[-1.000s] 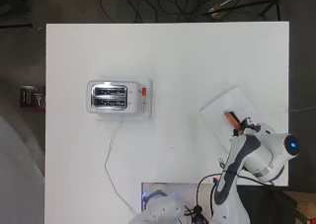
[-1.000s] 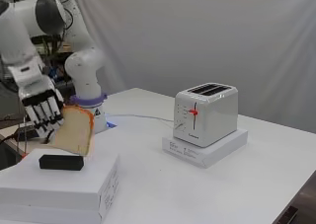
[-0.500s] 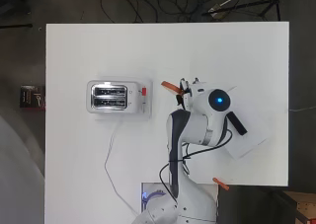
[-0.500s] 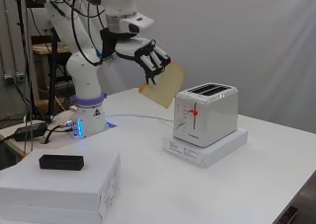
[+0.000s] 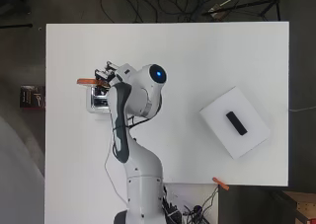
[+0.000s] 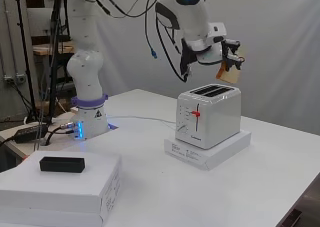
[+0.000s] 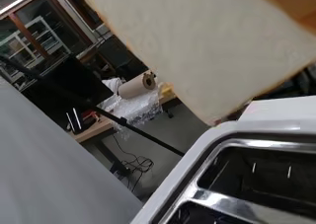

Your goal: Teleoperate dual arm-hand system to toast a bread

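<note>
White table [image 5: 222,51], toaster [image 6: 209,114] on its white base.
Your hand [image 6: 229,53] pinches a bread slice [image 6: 231,72] just above the toaster's slots.

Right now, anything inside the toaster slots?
The toaster slots look empty where visible in the wrist view: bare metal and guide wires. Their bottoms are hidden. The bread slice is above the toaster, held in the hand.
</note>
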Tool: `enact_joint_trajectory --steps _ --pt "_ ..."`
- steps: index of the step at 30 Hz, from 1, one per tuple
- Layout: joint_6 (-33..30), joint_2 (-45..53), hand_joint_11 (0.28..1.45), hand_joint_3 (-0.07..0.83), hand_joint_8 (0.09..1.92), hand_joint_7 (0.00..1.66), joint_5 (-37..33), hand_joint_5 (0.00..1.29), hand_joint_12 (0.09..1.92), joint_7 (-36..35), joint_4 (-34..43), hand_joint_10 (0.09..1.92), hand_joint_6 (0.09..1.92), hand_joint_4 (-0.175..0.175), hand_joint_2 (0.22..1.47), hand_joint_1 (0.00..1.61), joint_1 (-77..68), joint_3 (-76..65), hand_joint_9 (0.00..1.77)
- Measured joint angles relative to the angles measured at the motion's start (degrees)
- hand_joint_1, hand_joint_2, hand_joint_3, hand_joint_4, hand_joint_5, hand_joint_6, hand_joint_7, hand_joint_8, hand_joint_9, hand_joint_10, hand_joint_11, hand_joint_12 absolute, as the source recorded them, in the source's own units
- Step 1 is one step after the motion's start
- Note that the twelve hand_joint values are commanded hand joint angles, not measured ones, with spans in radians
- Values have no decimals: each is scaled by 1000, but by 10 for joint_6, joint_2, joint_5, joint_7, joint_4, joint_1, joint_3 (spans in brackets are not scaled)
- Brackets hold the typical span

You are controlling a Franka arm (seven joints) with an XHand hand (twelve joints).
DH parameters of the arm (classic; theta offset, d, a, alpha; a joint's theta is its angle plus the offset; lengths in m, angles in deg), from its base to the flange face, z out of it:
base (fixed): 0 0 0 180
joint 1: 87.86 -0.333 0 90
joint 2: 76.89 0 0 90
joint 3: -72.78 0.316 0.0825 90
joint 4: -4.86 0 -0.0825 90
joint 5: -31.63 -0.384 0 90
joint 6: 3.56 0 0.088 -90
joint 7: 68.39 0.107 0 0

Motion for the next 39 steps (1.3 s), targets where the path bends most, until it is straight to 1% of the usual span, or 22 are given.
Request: enact_joint_trajectory --steps 3,6,9,12,16,19,22,25,28,34,39 --pt "3 38 659 -1 165 1314 8 660 712 -13 22 524 1456 175 1292 838 11 25 1258" --pt "4 45 667 -1 173 1337 23 667 713 -24 30 536 1446 175 1289 842 18 18 1277" --pt "-2 38 665 0 168 1346 49 676 771 -17 22 550 1433 175 1283 848 23 12 1290" --pt "-12 28 658 -1 161 1348 44 682 812 -16 16 555 1425 175 1279 853 27 14 1292" --pt "-23 7 650 -1 159 1350 52 686 818 -20 11 550 1421 175 1278 855 23 11 1291" --pt "-31 0 638 1 159 1355 59 680 798 -21 5 547 1432 175 1281 851 11 10 1290" --pt "-42 -23 643 0 148 1343 70 674 725 -17 -18 529 1438 175 1284 847 22 14 1277" --pt "-46 -22 667 0 148 1349 76 674 674 -27 -37 536 1438 175 1284 846 29 6 1279" --pt "-46 -15 682 0 153 1360 75 673 672 -39 -38 543 1440 175 1285 844 33 1 1286" --pt "-43 -13 670 1 154 1358 68 667 717 -42 -30 561 1448 175 1288 840 35 8 1279" --pt "-40 -21 661 0 143 1334 91 641 665 -36 -28 554 1483 175 1303 823 39 17 1250"
